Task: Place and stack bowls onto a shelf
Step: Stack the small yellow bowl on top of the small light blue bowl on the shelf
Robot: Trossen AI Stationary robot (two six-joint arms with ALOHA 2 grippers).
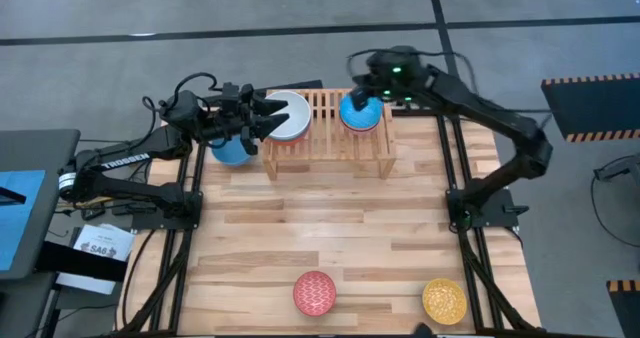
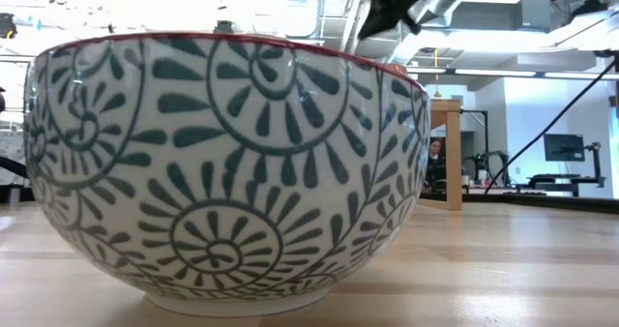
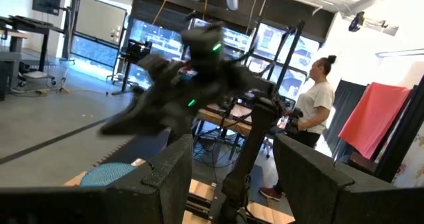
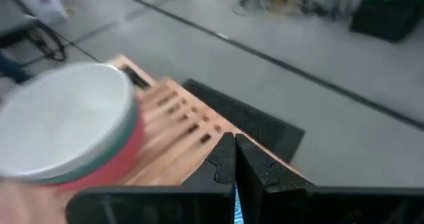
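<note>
Here the shelf [image 1: 328,128] stands at the table's [image 1: 330,228] far edge. The right tool [image 1: 362,98], fingers pressed together, hovers over the light blue bowl [image 1: 358,114] at the shelf's right end. The left tool [image 1: 272,118], fingers apart, is held level well above a white-topped stack [image 1: 290,118] on its left end, not touching it. A blue bowl [image 1: 230,150] sits beside the shelf.

One shelf [image 1: 330,138] stands on one table [image 1: 320,228]. Bowls in sight from above: a white bowl [image 1: 290,113] topping a stack (teal and red rims show beneath it in the right wrist view), a light blue bowl [image 1: 360,111], a blue bowl [image 1: 230,150], a red patterned bowl [image 1: 314,293], and a yellow patterned bowl [image 1: 444,300]. One blue-white patterned bowl [image 2: 227,167] fills the low view. Two arms; two people [image 3: 317,111].
</note>
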